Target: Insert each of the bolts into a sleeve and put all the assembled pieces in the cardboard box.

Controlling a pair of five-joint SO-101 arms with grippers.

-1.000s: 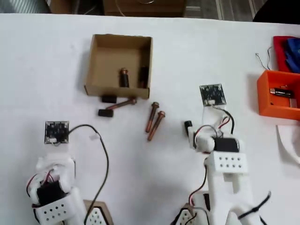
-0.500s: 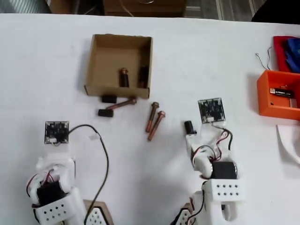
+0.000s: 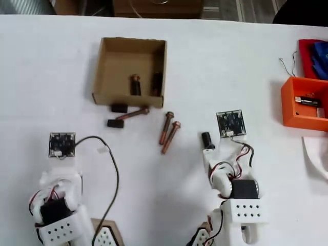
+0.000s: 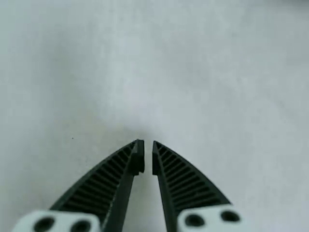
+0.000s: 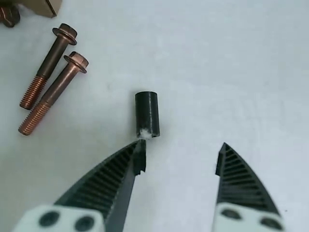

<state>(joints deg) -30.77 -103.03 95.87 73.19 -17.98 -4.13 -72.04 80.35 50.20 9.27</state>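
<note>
Nearest, low over bare table: left gripper [image 4: 145, 151], closed on nothing, tips all but touching, well apart from every part. Beside it, right gripper [image 5: 181, 155]: spread wide, empty.

Just beyond the tip of its finger on the bolts' side: one black sleeve [image 5: 147, 115], lying flat, near end almost at that fingertip; touching or just clear, cannot tell. Sits off the midline of the open jaws, not between them. Points its long axis roughly away from the gripper, along the reach rather than across it. By judgement, calls for a sideways shift towards the bolts before closing, with the grip across the sleeve's round flanks. Clearly a job for the right arm, much the nearer of the two.

Farther out: two loose copper bolts [image 3: 165, 129], side by side, nearly parallel, heads away from the arms. Beyond those, before the box's front wall: a third bolt [image 3: 132, 113] lying crosswise, with two more sleeves [image 3: 116, 123] close by, one against the wall.

Farthest: cardboard box [image 3: 102, 72], holding what looks like a bolt seated in a dark sleeve [image 3: 135, 85], plus a second dark piece [image 3: 157, 82] by the side wall, too small to name.

On the table: three bolts, three sleeves. In the box: two pieces.
</note>
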